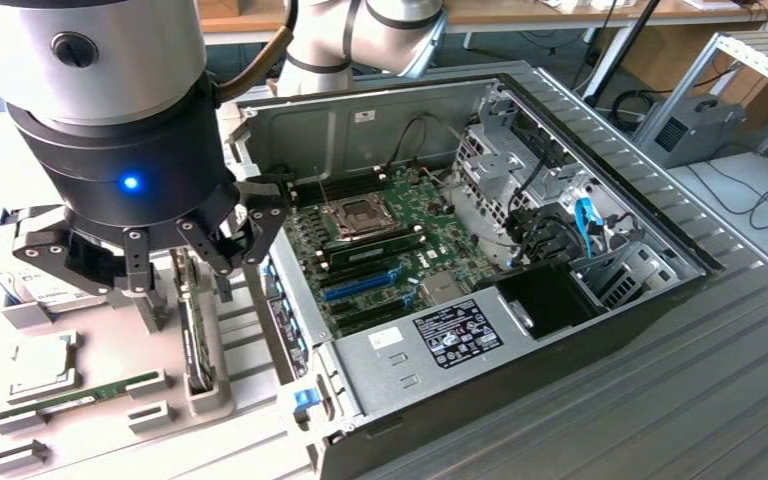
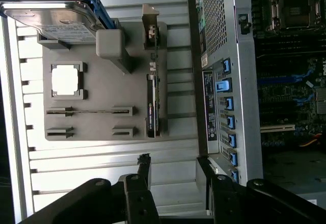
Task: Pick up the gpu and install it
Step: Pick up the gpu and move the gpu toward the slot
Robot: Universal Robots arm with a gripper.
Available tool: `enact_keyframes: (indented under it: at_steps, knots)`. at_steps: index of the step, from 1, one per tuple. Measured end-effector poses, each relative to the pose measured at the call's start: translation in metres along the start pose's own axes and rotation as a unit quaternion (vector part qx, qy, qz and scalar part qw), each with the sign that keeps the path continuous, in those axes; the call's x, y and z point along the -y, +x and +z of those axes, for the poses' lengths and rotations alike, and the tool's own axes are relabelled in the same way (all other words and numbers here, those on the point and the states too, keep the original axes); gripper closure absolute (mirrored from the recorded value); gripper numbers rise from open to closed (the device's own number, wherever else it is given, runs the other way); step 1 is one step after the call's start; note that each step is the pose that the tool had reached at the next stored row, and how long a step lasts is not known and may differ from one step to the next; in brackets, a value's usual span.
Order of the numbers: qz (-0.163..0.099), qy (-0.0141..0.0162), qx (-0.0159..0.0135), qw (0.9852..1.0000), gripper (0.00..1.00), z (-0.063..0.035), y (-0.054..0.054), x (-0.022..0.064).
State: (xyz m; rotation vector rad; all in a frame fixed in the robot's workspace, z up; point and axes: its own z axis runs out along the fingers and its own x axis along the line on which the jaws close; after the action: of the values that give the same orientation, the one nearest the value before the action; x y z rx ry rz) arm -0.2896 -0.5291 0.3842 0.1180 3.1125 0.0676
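**While the claw hangs part open, the gpu stands on edge in its holder**

As the exterior view shows it, 1 robot arm's claw [image 1: 157, 272] hovers over a gray holder [image 1: 217, 405] that lies just beside an open computer case [image 1: 518, 390]. The claw's fingers [image 2: 144, 165] are only part open and grip nothing.

The gpu [image 2: 153, 99] is a thin dark card that stands upright on its long edge in a slot along the holder's edge nearest the case. From outside, the gpu [image 1: 197, 340] reaches from under the claw toward the holder's near corner. Its long axis runs parallel to the case wall [image 2: 219, 30]. In the wrist view, 1 end of the card lies close to the fingertips and roughly in line with the gap between them. The bracket end is the far one.

Room looks tight on the case side, where the wall rises just beside the card. On the other side there is bare holder surface up to the RAM stick [image 2: 86, 111] and the processor [image 2: 65, 80]. A gray block [image 2: 109, 43] stands near the bracket end, with the hard drive [image 2: 56, 20] beyond it. Inside the case, the motherboard [image 1: 384, 240] lies exposed.
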Motion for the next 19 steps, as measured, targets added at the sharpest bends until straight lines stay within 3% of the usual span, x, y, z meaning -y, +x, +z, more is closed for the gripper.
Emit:
enact_keyframes:
  at_steps: [9,19]
  knots:
    - [0.000,0.0000,0.0000,1.0000,0.52,0.0002,0.0002,0.0001]
    - [0.000,-0.0001,0.0001,1.0000,0.52,0.0085,0.0007,-0.0006]
